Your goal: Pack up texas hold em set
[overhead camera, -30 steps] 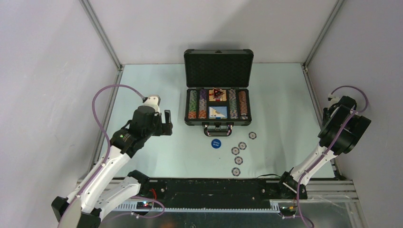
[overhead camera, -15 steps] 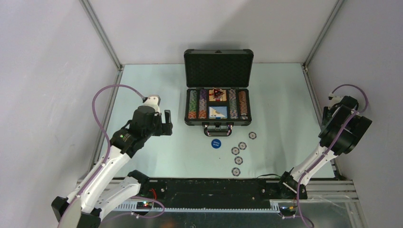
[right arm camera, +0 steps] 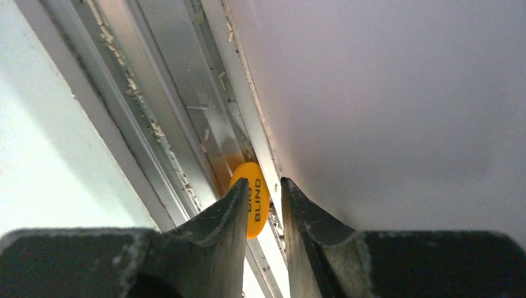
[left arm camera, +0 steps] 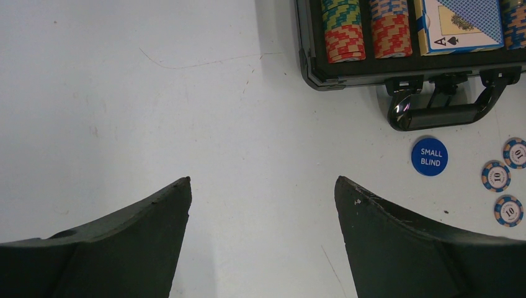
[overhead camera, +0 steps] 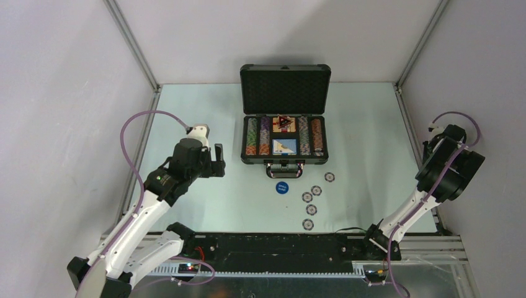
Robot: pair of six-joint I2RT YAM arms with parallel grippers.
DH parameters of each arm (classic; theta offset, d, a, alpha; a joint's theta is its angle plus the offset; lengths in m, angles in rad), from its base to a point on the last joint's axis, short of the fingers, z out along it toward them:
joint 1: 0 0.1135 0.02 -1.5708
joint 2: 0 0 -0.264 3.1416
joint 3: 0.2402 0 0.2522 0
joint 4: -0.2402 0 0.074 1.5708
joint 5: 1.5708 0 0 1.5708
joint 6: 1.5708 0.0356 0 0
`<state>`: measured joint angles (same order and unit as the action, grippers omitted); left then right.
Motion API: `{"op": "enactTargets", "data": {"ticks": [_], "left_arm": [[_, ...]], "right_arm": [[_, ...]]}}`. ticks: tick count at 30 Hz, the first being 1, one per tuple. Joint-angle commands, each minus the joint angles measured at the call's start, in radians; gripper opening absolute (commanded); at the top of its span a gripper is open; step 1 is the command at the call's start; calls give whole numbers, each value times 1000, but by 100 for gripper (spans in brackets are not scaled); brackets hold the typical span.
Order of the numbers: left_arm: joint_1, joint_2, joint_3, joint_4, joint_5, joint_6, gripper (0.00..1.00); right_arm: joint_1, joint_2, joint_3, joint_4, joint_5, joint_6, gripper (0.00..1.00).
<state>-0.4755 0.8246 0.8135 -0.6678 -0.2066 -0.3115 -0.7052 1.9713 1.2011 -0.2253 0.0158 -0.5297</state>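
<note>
Pale aluminium rail (right arm camera: 180,124) runs along the right edge of the table, tight against the white wall (right arm camera: 403,93). The orange button (right arm camera: 253,202), marked BLIND, stands on edge in the channel there. The right gripper (right arm camera: 263,181) points straight at it, fingers drawn close with only a narrow slit between them. The button sits at the slit and partly behind the left-hand finger; whether they pinch it cannot be told.

Out on the table (overhead camera: 205,112), the briefcase (overhead camera: 285,159) lies open at the far middle, holding rows of chips and a card deck. The blue button (overhead camera: 282,187) lies just before its handle, with loose chips (overhead camera: 311,209) scattered to the right. Left of the case, the left gripper (left arm camera: 262,180) hovers spread wide over bare table, holding nothing.
</note>
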Motion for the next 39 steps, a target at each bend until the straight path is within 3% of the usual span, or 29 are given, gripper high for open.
{"op": "enactTargets", "data": {"ticks": [1,8,17,32,39], "left_arm": [[-3,-5,0,18,-6,26,90],[-3,-4,-2,19,-5,26,90],[-3,-6,-2,18,-4,27,90],[-3,-15,-4,18,-3,25,90],[-3,-16,-4,18,-1,25,90]], "right_arm": [[-10,10,34,7,139,13,30],[-10,14,34,-1,99,30,31],[-50,-17,34,-1,-150,74,37],[-4,44,72,-101,94,11,37],[-5,48,74,-110,90,24,37]]}}
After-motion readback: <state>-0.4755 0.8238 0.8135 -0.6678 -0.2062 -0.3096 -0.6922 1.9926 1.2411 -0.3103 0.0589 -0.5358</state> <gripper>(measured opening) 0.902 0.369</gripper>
